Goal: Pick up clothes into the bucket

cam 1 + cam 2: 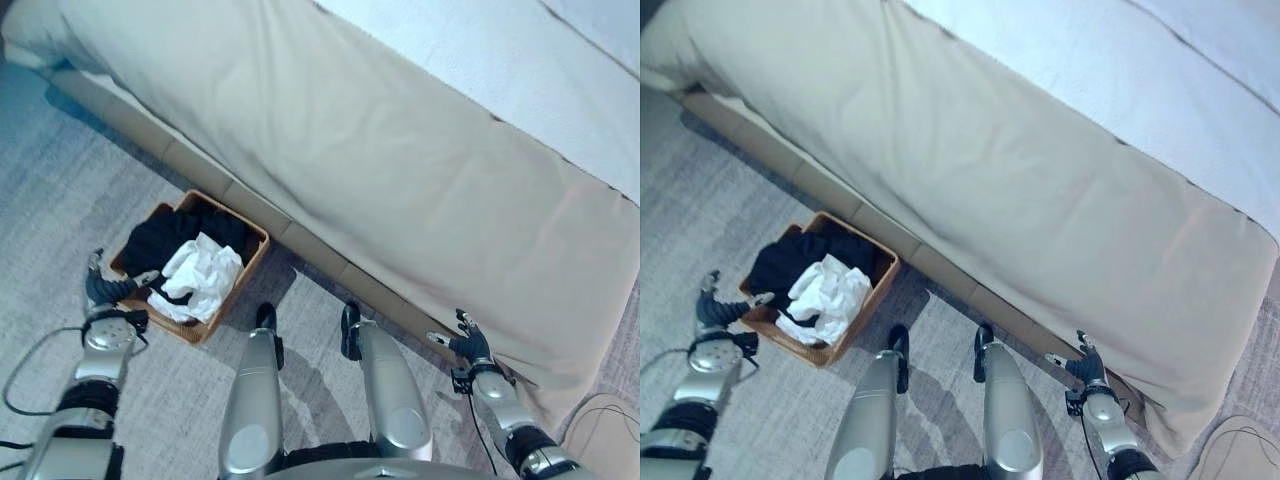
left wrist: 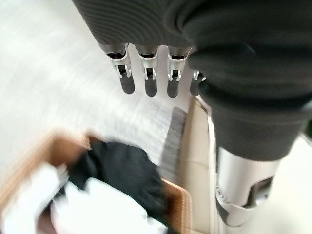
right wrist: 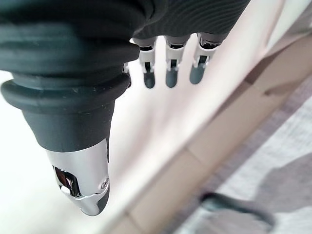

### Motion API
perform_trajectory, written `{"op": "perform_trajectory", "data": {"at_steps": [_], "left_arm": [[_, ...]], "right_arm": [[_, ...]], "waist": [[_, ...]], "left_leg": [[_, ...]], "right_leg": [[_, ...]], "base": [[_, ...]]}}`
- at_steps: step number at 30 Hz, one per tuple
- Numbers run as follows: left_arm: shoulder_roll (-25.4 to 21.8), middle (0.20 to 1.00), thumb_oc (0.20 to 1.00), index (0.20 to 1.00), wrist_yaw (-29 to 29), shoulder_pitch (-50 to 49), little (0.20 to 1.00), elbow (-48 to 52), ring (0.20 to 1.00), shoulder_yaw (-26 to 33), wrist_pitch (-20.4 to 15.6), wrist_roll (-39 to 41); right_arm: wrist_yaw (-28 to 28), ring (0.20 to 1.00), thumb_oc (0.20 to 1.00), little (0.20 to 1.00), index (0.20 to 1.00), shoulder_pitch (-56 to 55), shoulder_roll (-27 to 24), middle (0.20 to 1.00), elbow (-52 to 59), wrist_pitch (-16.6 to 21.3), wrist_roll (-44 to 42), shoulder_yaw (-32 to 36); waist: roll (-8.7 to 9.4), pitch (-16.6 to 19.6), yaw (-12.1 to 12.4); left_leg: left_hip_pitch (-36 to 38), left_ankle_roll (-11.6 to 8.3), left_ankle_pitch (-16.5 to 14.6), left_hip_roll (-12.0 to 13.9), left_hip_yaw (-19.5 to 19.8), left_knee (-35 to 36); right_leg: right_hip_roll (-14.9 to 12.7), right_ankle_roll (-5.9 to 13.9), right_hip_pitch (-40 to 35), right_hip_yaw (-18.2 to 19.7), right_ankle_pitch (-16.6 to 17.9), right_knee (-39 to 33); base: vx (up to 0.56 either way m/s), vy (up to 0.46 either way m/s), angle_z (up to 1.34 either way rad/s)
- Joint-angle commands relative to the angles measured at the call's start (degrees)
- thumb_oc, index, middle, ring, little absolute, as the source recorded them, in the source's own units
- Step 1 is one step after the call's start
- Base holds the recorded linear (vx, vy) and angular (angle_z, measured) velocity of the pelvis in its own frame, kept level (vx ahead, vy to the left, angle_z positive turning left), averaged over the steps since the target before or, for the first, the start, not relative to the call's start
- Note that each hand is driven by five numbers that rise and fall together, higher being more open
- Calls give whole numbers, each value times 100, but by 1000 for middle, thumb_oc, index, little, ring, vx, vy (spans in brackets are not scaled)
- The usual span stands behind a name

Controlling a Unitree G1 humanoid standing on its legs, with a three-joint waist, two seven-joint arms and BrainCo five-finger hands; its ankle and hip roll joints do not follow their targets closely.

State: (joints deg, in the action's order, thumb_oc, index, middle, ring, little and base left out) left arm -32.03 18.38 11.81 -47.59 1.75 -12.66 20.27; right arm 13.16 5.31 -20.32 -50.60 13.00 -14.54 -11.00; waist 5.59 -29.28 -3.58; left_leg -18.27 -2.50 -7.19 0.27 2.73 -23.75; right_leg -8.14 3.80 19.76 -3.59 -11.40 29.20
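Basket [image 1: 243, 272] already has the black clothes [image 1: 158, 238] and white clothes [image 1: 203, 272] in it. Both the left robot hand [image 1: 104, 288] and right robot hand [image 1: 470, 345] hang wide, holding nothing. My guess: the left one could bump the rim and tip it

Grey patterned carpet floor [image 1: 60, 200], streaked lighter and darker. Directly on it: brown woven basket [image 1: 250, 262], rectangular, set at an angle just beside the bed base. Inside basket: black clothes [image 1: 165, 238] toward the far side, white crumpled clothes [image 1: 200, 275] on top toward the near side. Also on the carpet: large bed [image 1: 420, 190], running diagonally across, tan base panels [image 1: 300, 240] along the bottom edge touching the floor. Beige cover [image 1: 970, 150] draped over the side, hanging nearly to the floor at the near corner. White textured bedding [image 1: 1120, 70] on top, further back.
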Motion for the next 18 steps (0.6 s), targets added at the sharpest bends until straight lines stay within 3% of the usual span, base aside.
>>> {"op": "perform_trajectory", "data": {"at_steps": [1,4,6,14,18], "left_arm": [[498,1000,1000,1000,-461,-236,1000,-27,1000,84,-427,742],[1006,1000,1000,1000,-523,-743,1000,319,1000,-398,-483,36],[1100,1000,1000,1000,-651,-888,1000,375,1000,-490,-498,20],[1788,1000,1000,1000,-874,-1298,1000,-415,1000,-1562,-373,-1435],[2227,1000,1000,1000,-1101,-1347,1000,-1367,1000,-1437,-159,-1136]], "right_arm": [[-94,1000,1000,1000,1000,-246,-406,1000,-130,15,-116,272],[-149,1000,1000,1000,1000,-458,-324,1000,-292,-13,225,253],[-152,1000,1000,1000,1000,-517,-287,1000,-333,-36,272,262],[-286,1000,1000,1000,1000,-713,48,1000,-761,-32,791,-246],[-506,1000,1000,1000,1000,-710,306,1000,-1144,-95,556,-338]], "waist": [[-433,613,6],[-571,1108,-5],[-594,1214,-2],[-638,1919,-6],[-571,2073,24]], "left_leg": [[203,50,179,-157,131,309],[775,-26,354,-160,127,882],[905,-37,378,-148,132,995],[1679,-126,649,22,80,1875],[1896,-165,663,90,18,1970]], "right_leg": [[-15,89,-381,72,574,-925],[80,103,-981,-24,670,-1529],[106,97,-1142,-36,679,-1681],[267,86,-2004,-270,746,-2483],[306,75,-2335,-380,774,-2754]], "base": [[170,-103,-5],[164,-141,-6],[100,-94,2],[67,-92,7],[26,-63,5]]}}
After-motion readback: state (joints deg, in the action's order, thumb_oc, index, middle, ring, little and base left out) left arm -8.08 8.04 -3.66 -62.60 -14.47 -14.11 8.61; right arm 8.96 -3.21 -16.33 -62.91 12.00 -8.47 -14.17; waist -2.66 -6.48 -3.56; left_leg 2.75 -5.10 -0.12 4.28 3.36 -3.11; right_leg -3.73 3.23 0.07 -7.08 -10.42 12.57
